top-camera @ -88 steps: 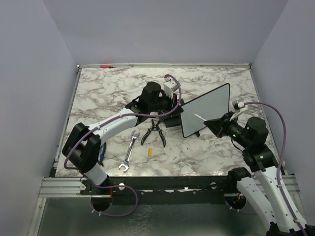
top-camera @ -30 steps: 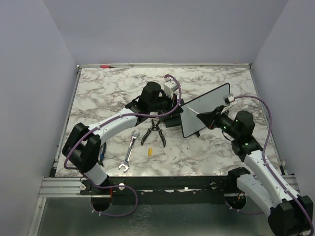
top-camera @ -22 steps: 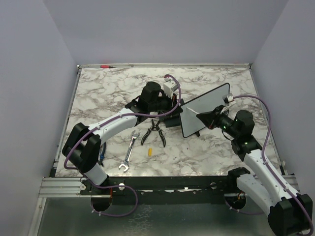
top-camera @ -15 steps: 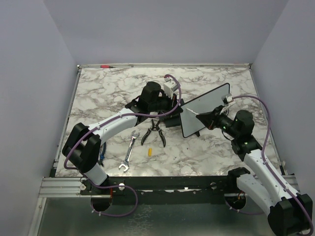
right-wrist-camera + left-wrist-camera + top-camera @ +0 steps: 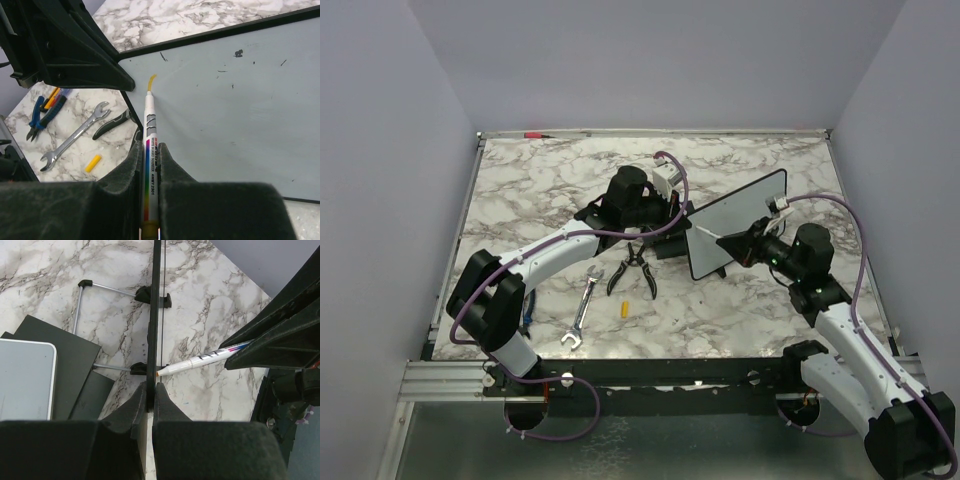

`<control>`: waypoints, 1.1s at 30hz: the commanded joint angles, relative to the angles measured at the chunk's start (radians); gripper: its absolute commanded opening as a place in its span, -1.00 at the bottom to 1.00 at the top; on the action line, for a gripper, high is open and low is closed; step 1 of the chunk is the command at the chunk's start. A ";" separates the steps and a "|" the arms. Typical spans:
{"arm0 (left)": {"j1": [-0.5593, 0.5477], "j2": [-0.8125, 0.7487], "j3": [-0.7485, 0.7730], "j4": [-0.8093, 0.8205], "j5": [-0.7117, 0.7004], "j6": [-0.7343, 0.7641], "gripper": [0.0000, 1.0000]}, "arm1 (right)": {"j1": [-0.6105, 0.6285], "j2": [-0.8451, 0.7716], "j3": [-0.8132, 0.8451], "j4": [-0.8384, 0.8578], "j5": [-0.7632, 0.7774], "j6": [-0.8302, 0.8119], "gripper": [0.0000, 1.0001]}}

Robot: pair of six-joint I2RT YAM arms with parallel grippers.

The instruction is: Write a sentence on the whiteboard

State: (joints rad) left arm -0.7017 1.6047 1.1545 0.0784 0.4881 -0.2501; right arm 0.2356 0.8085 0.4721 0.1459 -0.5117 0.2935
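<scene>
The left arm stretches from its base across the marble table (image 5: 520, 190) to the whiteboard (image 5: 740, 222), which stands on its feet right of the table's middle. The left gripper (image 5: 151, 390) is clamped on the whiteboard's side edge, the one facing the table's middle, with 1 finger on each face. The right arm bends in toward the whiteboard's front, wrist about level with the face. The right gripper (image 5: 149, 150) is closed around a white marker (image 5: 149, 125). The marker's yellow nib touches the face close to the edge the left gripper holds.

A few dark flecks dot the whiteboard; any writing is too faint for me to tell. On the whiteboard's back side, by the left wrist, lies a black block (image 5: 25, 372) with a grey pad on top. Left of the whiteboard lie pliers (image 5: 635, 268), a wrench (image 5: 582, 308) and a small yellow piece (image 5: 624, 308). Blue-handled cutters (image 5: 42, 114) lie farther from the whiteboard, beyond the wrench.
</scene>
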 commanded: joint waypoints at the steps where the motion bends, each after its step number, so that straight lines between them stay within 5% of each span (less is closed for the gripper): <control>1: -0.018 -0.014 0.027 -0.027 0.043 0.009 -1.00 | 0.003 0.020 0.000 -0.053 0.017 -0.024 -0.99; 16: -0.020 -0.019 0.027 -0.035 0.040 0.017 -1.00 | 0.006 -0.012 0.003 -0.125 0.221 -0.017 -0.99; 33: -0.022 -0.019 0.030 -0.040 0.040 0.020 -1.00 | 0.011 0.003 -0.008 -0.134 0.171 -0.007 -0.99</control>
State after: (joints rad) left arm -0.7013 1.6047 1.1557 0.0723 0.4728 -0.2440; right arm 0.2432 0.7910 0.4721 0.0559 -0.4072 0.2966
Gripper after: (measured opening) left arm 0.046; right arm 0.101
